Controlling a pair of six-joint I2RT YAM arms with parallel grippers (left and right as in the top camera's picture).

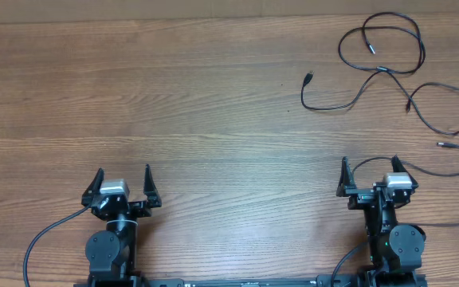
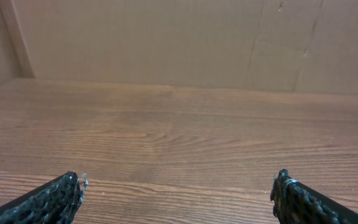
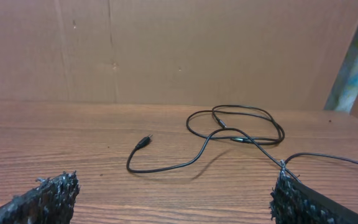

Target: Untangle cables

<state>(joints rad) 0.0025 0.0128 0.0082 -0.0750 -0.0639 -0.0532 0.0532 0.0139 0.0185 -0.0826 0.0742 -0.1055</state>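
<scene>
Wooden table (image 1: 213,104), cables (image 1: 379,69) looped beyond right tool (image 1: 369,165), far from left tool (image 1: 124,171)

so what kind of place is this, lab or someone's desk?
Probably a robot test bench in a lab or workshop: a wood-grain table backed by cardboard walls, two arms at its near edge with left claw and right claw open, and loose thin black cables lying out.

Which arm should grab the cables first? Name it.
Right. The cables lie ahead of the open, empty right tool and show in its wrist view. The left tool, also open, sits far to their left.
</scene>
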